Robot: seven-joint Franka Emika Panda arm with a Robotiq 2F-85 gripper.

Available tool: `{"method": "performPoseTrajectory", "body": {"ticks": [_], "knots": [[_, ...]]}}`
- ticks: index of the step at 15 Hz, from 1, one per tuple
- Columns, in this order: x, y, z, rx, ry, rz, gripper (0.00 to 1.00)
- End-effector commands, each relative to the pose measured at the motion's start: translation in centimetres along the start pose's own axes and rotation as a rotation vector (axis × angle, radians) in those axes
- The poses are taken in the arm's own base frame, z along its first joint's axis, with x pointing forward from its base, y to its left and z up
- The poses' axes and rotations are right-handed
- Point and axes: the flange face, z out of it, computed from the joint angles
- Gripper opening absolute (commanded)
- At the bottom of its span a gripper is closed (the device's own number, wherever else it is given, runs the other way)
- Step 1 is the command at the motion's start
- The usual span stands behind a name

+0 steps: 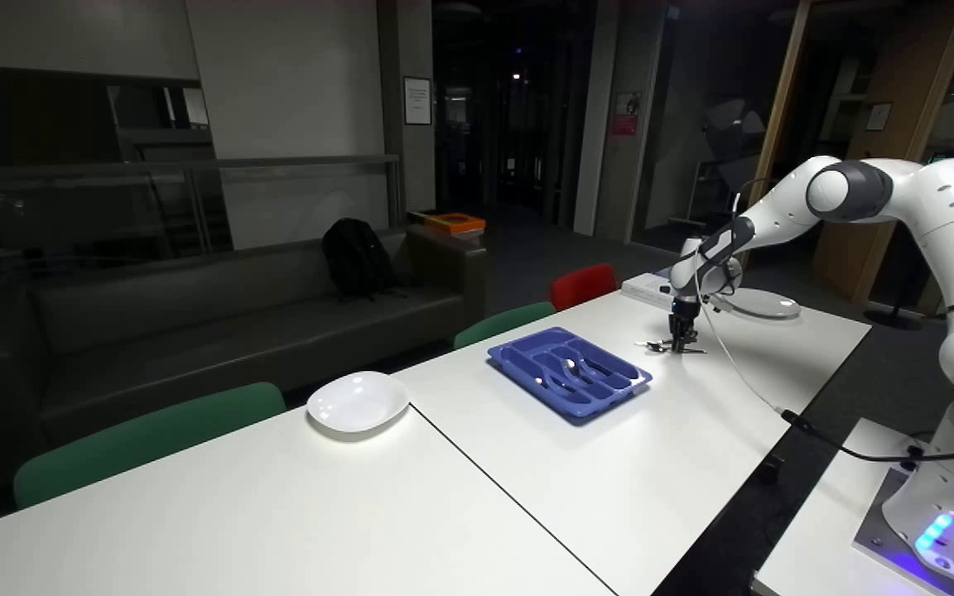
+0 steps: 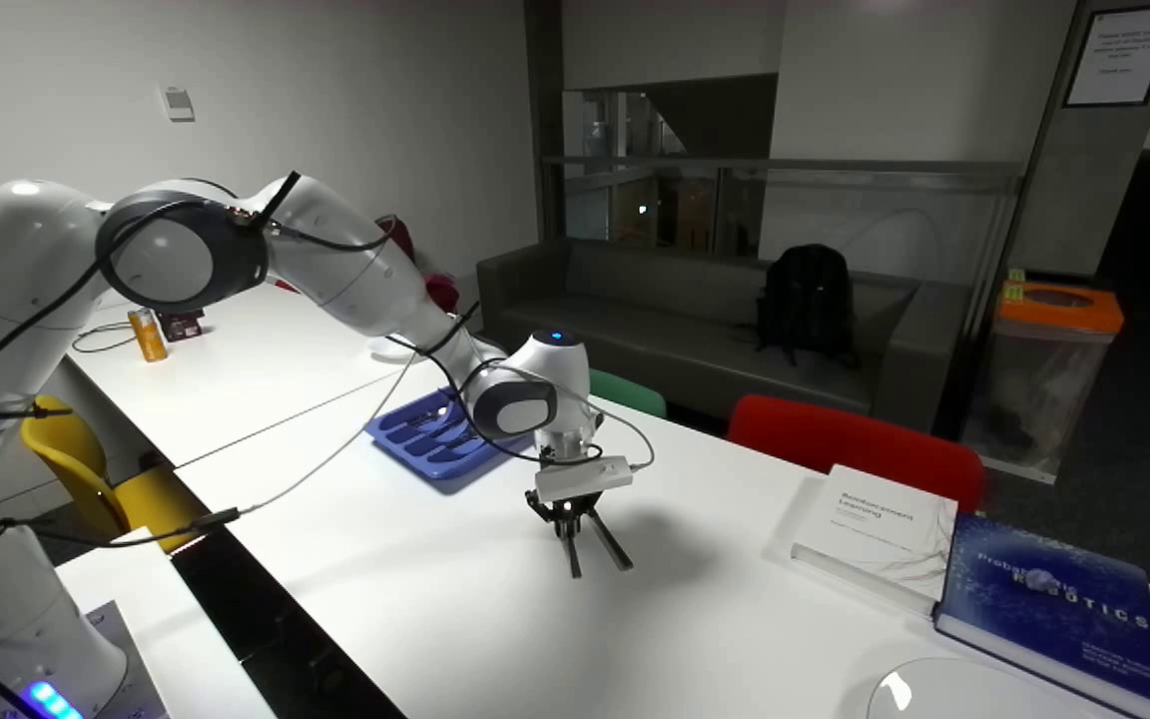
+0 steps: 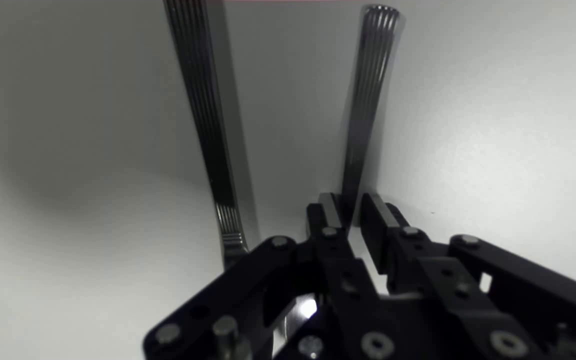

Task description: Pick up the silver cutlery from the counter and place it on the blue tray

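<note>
Two slim silver cutlery pieces lie on the white counter point(image 1: 593, 472). In the wrist view, one ribbed handle point(image 3: 372, 60) runs between the fingers of my gripper point(image 3: 349, 205). A narrow gap shows between that handle and the right finger, so the jaws stand slightly open around it. The second handle point(image 3: 208, 120) lies to the left, outside the jaws. Both handles also project from under the gripper point(image 2: 575, 527) in an exterior view. A spoon head point(image 1: 656, 348) shows beside the fingers. The blue tray point(image 1: 518, 364), with some utensils in its compartments, rests on the same counter.
A white plate point(image 1: 358, 403) stands past the tray, near the seam. Two thick books, one white point(image 2: 874, 529) and one blue point(image 2: 1054, 609), lie at the counter's end beside a round pale dish point(image 1: 763, 303). A thin cable point(image 1: 734, 364) hangs from the arm.
</note>
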Motion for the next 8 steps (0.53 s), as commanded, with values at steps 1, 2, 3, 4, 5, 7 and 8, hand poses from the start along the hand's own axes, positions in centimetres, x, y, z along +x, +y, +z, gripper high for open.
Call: {"method": "performPoseTrajectory", "body": {"ticks": [1,2,3,4,5,7,8], "knots": [[-0.1,0.3,-0.6,0.009,0.018,0.012,0.0],[0.1,0.2,-1.0,-0.001,0.015,0.018,0.0],[0.3,0.1,-1.6,-0.015,0.012,0.024,0.01],[0.4,0.0,-2.1,-0.024,0.013,0.03,0.02],[0.6,0.0,-2.8,-0.039,0.013,0.044,0.02],[1.3,-0.3,-4.4,-0.067,0.015,0.078,0.02],[1.9,-0.6,-5.6,-0.082,0.019,0.109,0.02]]}}
